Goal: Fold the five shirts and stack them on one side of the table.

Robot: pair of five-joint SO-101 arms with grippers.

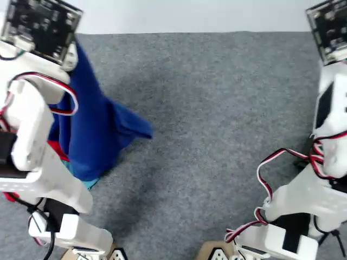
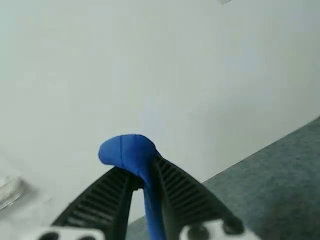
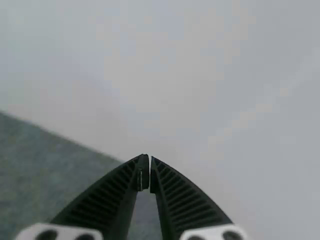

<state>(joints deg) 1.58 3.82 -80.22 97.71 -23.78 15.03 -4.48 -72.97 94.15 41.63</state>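
Observation:
A blue shirt [image 1: 95,127] hangs from the raised left arm at the table's left side, its lower part draped down to the grey table [image 1: 217,108]. My left gripper [image 2: 142,172] is shut on a bunched fold of the blue shirt [image 2: 125,150], lifted well above the table and facing the pale wall. Under the hanging cloth, a red shirt [image 1: 57,149] and a teal shirt [image 1: 89,183] peek out in a pile. My right gripper [image 3: 145,172] is shut with nothing between its fingers, raised and pointing at the wall at the far right.
The left arm's white body [image 1: 38,157] and cables stand over the pile. The right arm [image 1: 314,184] stands at the right edge. A pale wall [image 1: 195,15] borders the table's far side.

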